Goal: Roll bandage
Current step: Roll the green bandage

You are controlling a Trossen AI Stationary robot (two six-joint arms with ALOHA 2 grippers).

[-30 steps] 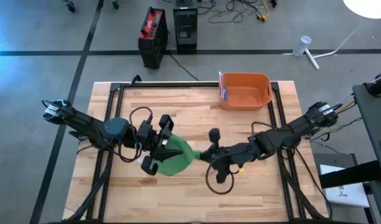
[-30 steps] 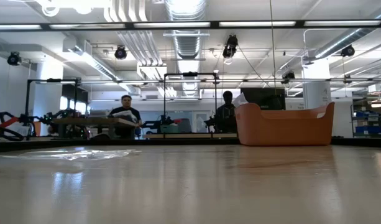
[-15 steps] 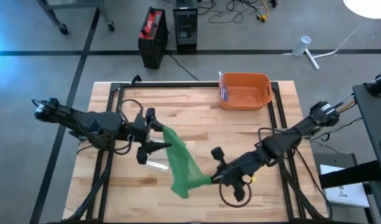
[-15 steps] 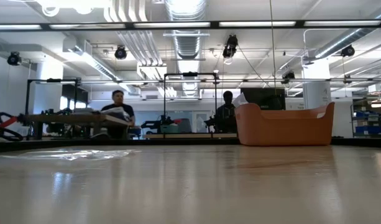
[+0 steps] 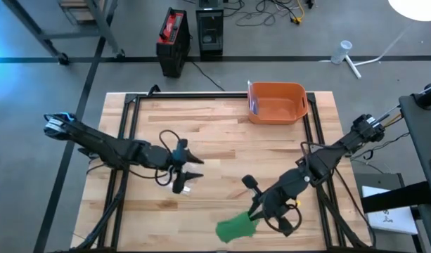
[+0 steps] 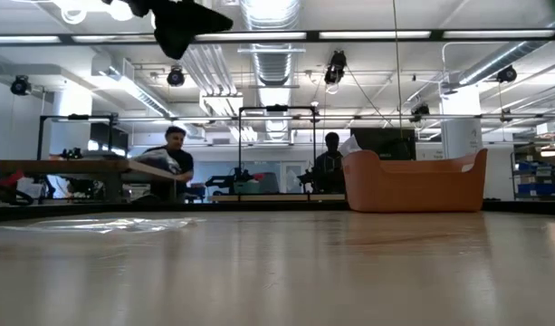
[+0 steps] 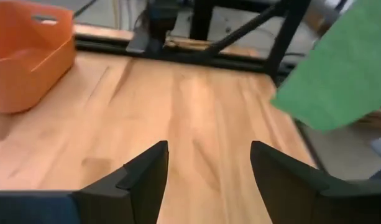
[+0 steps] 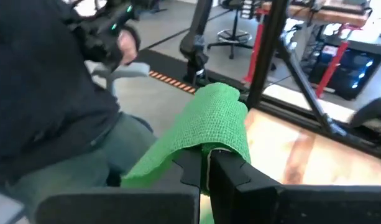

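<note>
In the right wrist view we lose the part of the green bandage that passes behind the right gripper, and its lower end is hidden there too. In the left wrist view, the bandage and the orange bin across from it are both cut off by the picture's edges. At table height, the dark shape high up, left of the bin, is our left gripper.

The bandage is a green, loosely woven fabric strip, unrolled and bunched. It hangs draped over the closed fingers of the right gripper near the table's front edge, its free end trailing down, clear of the tabletop
</note>
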